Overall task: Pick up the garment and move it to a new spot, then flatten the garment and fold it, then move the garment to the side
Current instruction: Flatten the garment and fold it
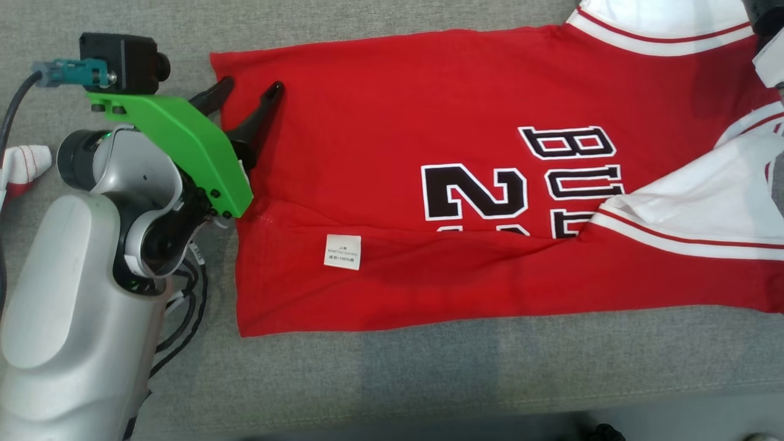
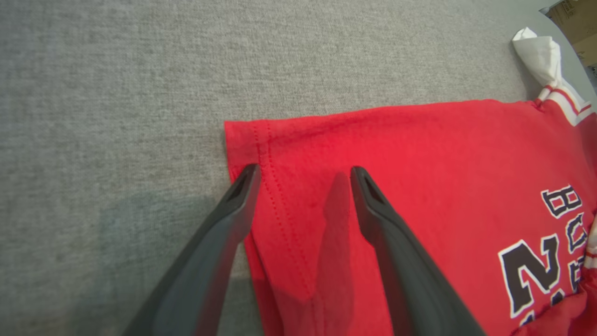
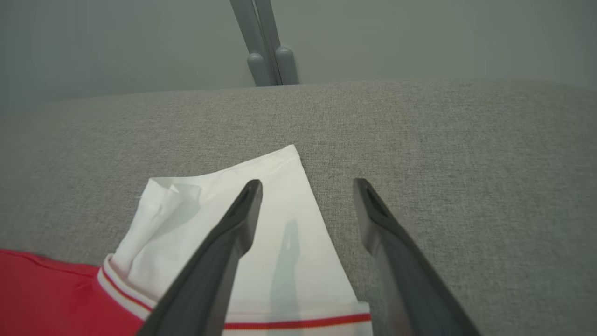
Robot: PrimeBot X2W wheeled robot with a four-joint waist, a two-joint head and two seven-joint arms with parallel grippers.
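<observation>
Jaws apart both sides: our left gripper (image 1: 252, 86) straddles jersey (image 1: 392, 110) hem corner, right gripper (image 3: 306, 183) over jersey's white sleeve (image 3: 186, 224). Jersey spread on grey fabric surface (image 1: 429, 380), one long edge folded over. We judge folding underway; next we pinch both corners.

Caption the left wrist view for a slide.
Open left gripper over hem corner of red jersey on grey surface.

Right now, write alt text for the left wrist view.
The left end effector, open, straddles the stitched hem near a corner of a red jersey lying on a grey surface. A white sleeve shows at upper right, black lettering at lower right.
</observation>
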